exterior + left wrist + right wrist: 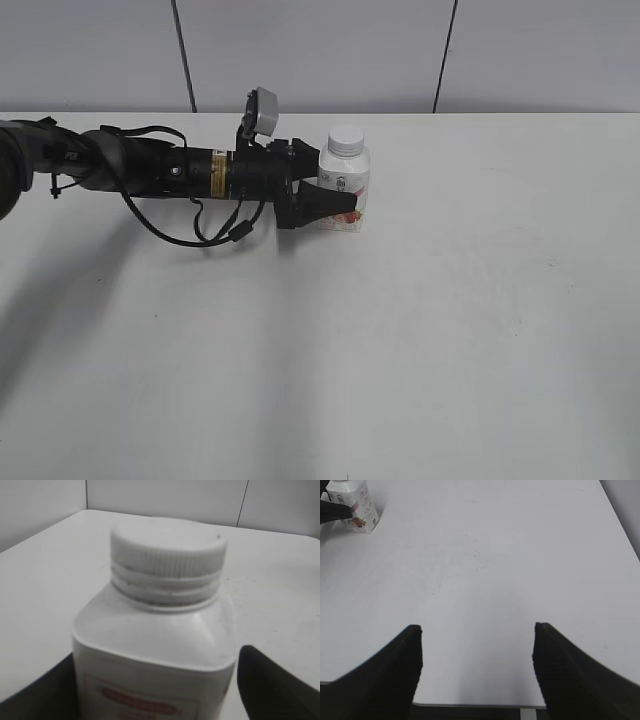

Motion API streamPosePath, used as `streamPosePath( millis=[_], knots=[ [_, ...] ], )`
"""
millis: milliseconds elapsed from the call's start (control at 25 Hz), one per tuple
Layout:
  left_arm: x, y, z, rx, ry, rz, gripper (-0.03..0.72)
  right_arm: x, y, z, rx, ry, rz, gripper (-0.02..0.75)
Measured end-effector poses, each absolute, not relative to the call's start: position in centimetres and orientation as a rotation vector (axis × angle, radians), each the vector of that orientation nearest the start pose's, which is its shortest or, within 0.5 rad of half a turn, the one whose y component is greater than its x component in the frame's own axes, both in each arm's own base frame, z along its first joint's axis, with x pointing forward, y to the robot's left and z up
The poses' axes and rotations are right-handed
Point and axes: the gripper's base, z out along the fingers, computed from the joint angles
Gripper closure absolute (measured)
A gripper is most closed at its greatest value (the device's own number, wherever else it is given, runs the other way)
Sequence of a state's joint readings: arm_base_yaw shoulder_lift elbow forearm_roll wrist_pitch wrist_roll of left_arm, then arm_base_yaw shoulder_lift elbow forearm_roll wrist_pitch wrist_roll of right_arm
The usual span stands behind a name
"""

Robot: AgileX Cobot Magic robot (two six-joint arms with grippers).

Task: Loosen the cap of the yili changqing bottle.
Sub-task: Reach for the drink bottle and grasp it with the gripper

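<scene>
Left jaws (338, 203) closing around the body of the yili changqing bottle (345, 190), one finger in front across the label, the other behind. In the left wrist view dark fingers (272, 685) sit at both lower corners, hugging the bottle (155, 650) sides; the grip is not firm yet, and the exact touch line is cropped, so contact is a judgement. Bottle upright on the worktop (450, 330), at about 12 o'clock of the exterior view, just right of centre, near the far edge.

Cap (346, 138) sits on the neck, fully seated as far as visible. Wrist close-up shows the ribbed cap (167, 547) with the ring under it intact and level, no gap or tilt. Nothing touches the cap.

Right jaws (477, 665) wide open, holding nothing, hovering over bare worktop (510, 570) near its front edge, well apart from the bottle (355, 505), which shows at about 10 o'clock in that view. Right arm not visible in the exterior view.

Progress: early. The bottle is being braced by the left arm; that part is not done yet. Left to do: finish closing the left jaws, bring the right jaws over to the cap, close on its ribbed side, twist to loosen. Cap not yet turned, judging by the seated ring.
</scene>
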State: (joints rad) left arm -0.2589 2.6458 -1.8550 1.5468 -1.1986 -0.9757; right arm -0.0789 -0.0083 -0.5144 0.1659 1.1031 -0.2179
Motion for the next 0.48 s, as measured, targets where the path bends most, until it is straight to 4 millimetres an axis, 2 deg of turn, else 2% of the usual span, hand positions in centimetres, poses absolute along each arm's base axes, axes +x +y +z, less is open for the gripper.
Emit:
streamPosePath(
  millis=[280, 480],
  knots=[
    [46.10, -20.97, 5.77, 1.288, 1.456, -1.119, 0.161, -0.92, 1.42, 27.87, -0.157, 2.047, 0.015, 0.190],
    [46.08, -20.97, 5.76, 1.291, 1.456, -1.118, 0.221, -0.92, 1.42, 27.87, -0.157, 2.047, 0.015, 0.190]
  ],
)
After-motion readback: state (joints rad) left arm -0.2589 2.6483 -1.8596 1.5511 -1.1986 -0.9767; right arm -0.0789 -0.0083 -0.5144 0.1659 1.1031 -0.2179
